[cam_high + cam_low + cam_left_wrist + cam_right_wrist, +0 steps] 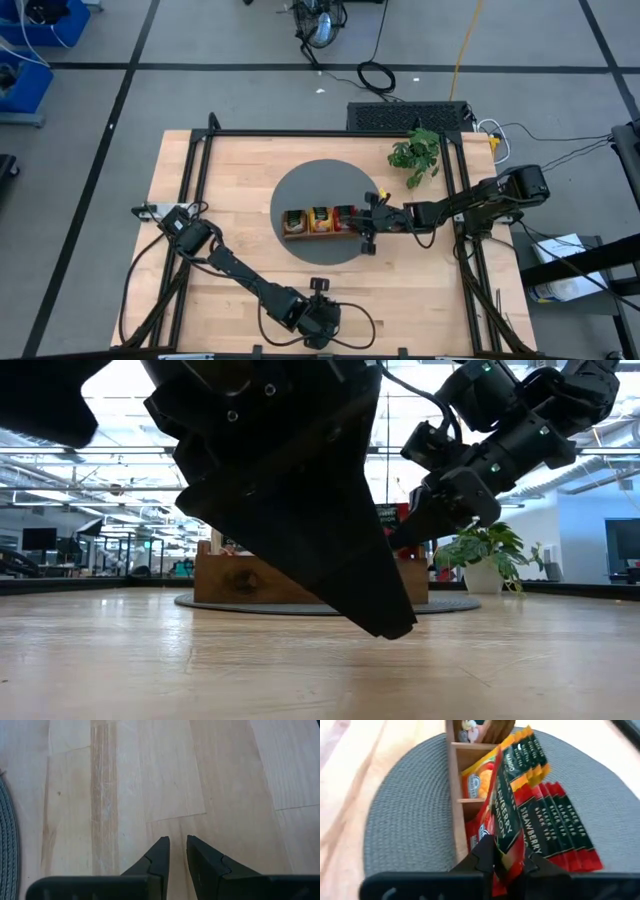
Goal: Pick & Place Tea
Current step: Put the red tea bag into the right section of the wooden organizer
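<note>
Currently the R gripper (509, 862) sits over the right end of the tray (297, 233), at the mat's (300, 190) right side. Its fingers (482, 855) pinch a red sachet (502, 827) marked "strawberry"; the sachet stands on edge between the fingertips, its upper part leaning toward the tray's near compartment. Wrist view: red sachet sits directly in the jaws, so the grip is clamped on it.

Other tea: fanned red stack (560, 835) stands in the tray's right compartment, right by the gripper tip. Orange-yellow "mango" sachets (527, 757) overlap the stack's far end, standing in the middle compartment. An orange pack (479, 780) shows inside the middle compartment. High view: all three tray compartments hold sth; colours easy to tell apart there.

L gripper (177, 852) waits at the table's (220, 300) near edge, well apart from mat and tray, pointing at bare wood. Fingers (159, 854) nearly together w/ a narrow gap, holding nothing.

Plant (416, 152) stands at the far right of the table, behind the R arm.
</note>
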Motion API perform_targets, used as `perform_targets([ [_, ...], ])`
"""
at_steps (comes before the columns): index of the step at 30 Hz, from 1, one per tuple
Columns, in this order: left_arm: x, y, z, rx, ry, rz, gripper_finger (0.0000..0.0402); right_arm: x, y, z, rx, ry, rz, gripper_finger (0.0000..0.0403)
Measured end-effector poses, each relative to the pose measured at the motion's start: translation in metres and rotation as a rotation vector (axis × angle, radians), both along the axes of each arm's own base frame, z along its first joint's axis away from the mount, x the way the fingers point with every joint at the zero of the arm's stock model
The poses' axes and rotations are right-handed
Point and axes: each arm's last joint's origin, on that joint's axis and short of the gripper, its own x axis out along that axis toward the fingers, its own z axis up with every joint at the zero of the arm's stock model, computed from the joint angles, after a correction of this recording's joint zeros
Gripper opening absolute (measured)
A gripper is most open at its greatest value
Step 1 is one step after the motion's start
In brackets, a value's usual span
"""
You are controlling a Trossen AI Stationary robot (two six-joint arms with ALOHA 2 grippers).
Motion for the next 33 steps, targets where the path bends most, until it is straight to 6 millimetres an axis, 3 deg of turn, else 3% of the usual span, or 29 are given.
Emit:
perform_targets([
  [11, -0.001, 0.001, -0.001, 0.015, 0.011, -0.013, 0.0072, 0.000, 0.001, 0.003, -0.003, -0.033, -0.024, 0.0124],
  [17, -0.001, 0.001, -0.001, 0.016, 0.015, -0.013, 0.0072, 0.004, 0.001, 0.008, -0.062, -0.088, -0.012, 0.0157],
  [28, -0.004, 0.001, -0.002, 0.023, 0.042, -0.003, 0.0072, 0.001, 0.007, 0.030, -0.207, -0.174, -0.034, 0.0158],
  [33, -0.009, -0.001, -0.004, 0.035, 0.062, 0.025, 0.0072, -0.002, 0.009, 0.023, -0.141, -0.105, 0.037, 0.0132],
])
